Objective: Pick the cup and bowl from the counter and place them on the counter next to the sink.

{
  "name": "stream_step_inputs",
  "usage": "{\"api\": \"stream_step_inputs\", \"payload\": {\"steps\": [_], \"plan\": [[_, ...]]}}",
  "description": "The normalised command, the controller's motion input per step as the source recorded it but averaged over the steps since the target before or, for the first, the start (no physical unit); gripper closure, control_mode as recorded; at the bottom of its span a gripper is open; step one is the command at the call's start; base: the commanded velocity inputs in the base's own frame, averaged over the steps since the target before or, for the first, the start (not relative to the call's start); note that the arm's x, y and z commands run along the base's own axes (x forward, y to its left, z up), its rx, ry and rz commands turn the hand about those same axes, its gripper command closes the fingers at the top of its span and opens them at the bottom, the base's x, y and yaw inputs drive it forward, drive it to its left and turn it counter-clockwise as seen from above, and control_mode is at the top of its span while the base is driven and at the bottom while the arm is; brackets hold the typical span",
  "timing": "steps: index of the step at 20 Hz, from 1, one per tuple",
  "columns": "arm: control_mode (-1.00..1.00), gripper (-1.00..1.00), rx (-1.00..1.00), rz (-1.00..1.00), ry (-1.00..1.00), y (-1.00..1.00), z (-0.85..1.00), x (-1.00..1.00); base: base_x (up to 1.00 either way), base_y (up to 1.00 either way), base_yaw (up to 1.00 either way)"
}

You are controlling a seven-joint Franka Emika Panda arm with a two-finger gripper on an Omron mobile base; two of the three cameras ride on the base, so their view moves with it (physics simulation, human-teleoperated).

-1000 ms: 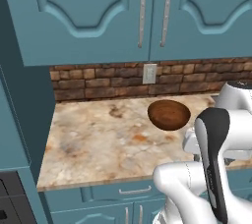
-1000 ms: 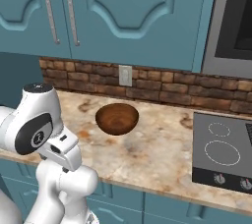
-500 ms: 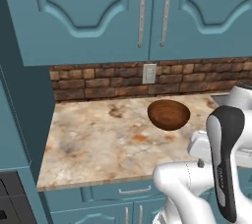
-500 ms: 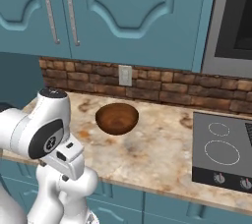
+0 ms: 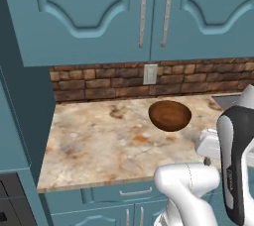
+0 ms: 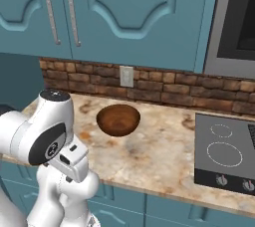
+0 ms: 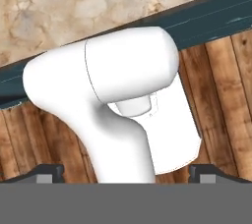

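Two fingertips (image 7: pixel 47 171) seen far apart, gripper (image 7: pixel 126 174) fully open, nothing held. Bowl (image 5: pixel 170 115) upright on counter (image 5: pixel 94 143), brick backsplash (image 5: pixel 99 84) behind.

grained wooden bowl (image 5: pixel 170 115), marbled stone counter (image 5: pixel 94 143)

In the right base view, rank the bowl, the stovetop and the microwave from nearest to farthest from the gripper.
The gripper hangs low at the counter's front edge, on the left.
1. Bowl: on the counter, just beyond the arm.
2. Stovetop: far right of the counter.
3. Microwave: up high, above the stovetop.
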Motion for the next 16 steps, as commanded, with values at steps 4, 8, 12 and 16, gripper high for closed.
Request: {"api": "stream_step_inputs", "payload": {"steps": [4,8,12,16], "plan": [[-1.0,-1.0,0.15,-0.09,-0.33,-0.29,0.21,0.0,0.0,0.0,0.0],[-1.0,-1.0,0.18,-0.1,-0.34,-0.19,0.2,0.0,0.0,0.0,0.0],[-1.0,-1.0,0.12,-0.12,-0.29,-0.02,0.28,0.0,0.0,0.0,0.0],[-1.0,-1.0,0.01,-0.15,-0.11,0.0,0.34,0.0,0.0,0.0,0.0]]}}
